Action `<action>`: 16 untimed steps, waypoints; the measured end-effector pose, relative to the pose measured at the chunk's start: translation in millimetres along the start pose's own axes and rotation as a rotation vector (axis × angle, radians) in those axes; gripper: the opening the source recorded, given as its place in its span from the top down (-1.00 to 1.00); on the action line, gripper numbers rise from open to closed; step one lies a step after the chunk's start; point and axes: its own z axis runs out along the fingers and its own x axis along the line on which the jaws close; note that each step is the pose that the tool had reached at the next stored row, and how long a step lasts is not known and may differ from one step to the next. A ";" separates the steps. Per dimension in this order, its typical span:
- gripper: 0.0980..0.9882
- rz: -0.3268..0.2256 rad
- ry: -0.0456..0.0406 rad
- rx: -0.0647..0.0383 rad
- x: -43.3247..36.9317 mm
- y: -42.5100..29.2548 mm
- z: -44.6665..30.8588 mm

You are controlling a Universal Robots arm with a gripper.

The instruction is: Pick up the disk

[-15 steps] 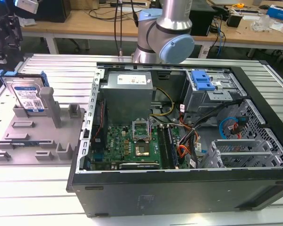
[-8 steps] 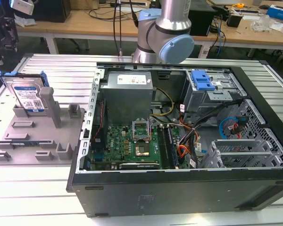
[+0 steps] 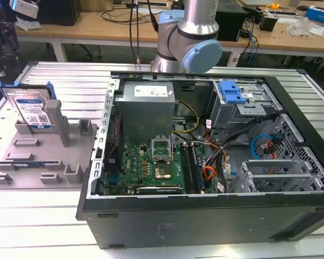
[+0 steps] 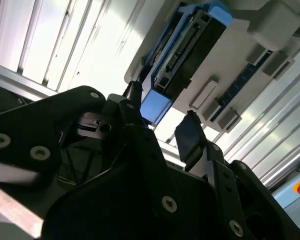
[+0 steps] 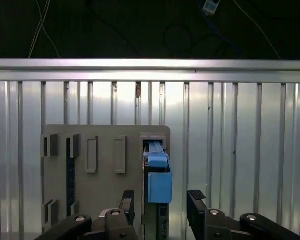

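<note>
The disk (image 3: 31, 110) stands on edge in a slot of a grey holder plate (image 3: 43, 156) at the exterior view's left, its blue-and-white label facing out and a blue rail along its top. In the first wrist view the disk's blue rail end (image 5: 159, 181) lies between my two black fingers, and my gripper (image 5: 161, 202) is open with a gap on each side of the rail. The second wrist view shows the same open gripper (image 4: 162, 117) right at the disk (image 4: 190, 45); nothing is held.
An open computer case (image 3: 205, 162) fills the middle and the exterior view's right, with a grey power supply box (image 3: 146, 108), a motherboard and a blue drive caddy (image 3: 230, 91). The holder plate has grey posts (image 3: 58, 121) beside the disk. Ribbed metal table underneath.
</note>
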 end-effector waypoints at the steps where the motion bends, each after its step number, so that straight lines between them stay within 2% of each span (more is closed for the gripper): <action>1: 0.00 0.005 0.0000 0.000 0.0 0.1 0.6; 6: 0.00 0.012 0.0003 0.000 -0.4 3.6 7.3; 11: 0.00 0.012 0.0004 -0.001 0.5 3.8 11.0; 16: 0.00 0.012 0.0009 -0.002 0.8 3.8 17.8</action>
